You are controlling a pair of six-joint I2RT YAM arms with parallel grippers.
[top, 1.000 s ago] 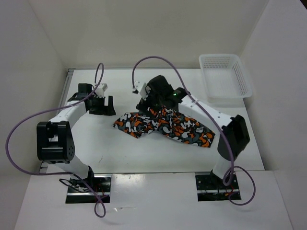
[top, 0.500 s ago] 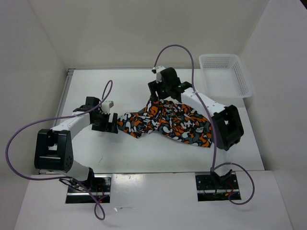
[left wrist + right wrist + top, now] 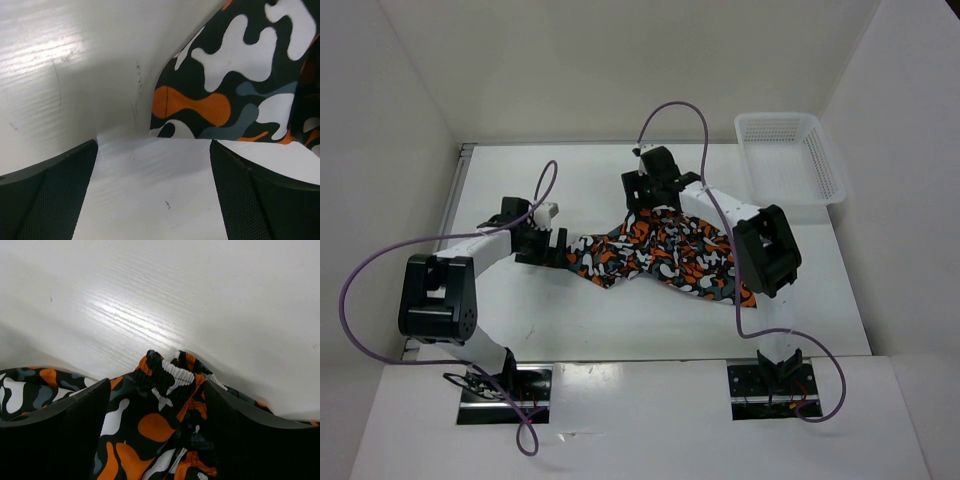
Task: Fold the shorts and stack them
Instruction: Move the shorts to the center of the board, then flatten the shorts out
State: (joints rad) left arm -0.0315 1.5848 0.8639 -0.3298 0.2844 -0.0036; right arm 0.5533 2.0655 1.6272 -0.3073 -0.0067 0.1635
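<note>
The shorts (image 3: 670,255), cloth in orange, white, black and grey camouflage, lie crumpled across the middle of the table. My right gripper (image 3: 648,205) is low over their far edge. In the right wrist view it (image 3: 157,390) is open, with wide fingers either side of the bunched elastic waistband (image 3: 172,371). At the shorts' left end sits my left gripper (image 3: 544,248). It (image 3: 154,150) is open in the left wrist view, with bare table between its fingers and the edge of the shorts (image 3: 235,85) just ahead.
A white plastic lattice basket (image 3: 825,165) stands at the back right corner of the table. White walls close in the table on the left, back and right. Purple cables loop above both arms.
My right gripper went from the middle of the shorts to their far edge, and the cloth spread that way. My left gripper came down and right to the shorts' left end.
</note>
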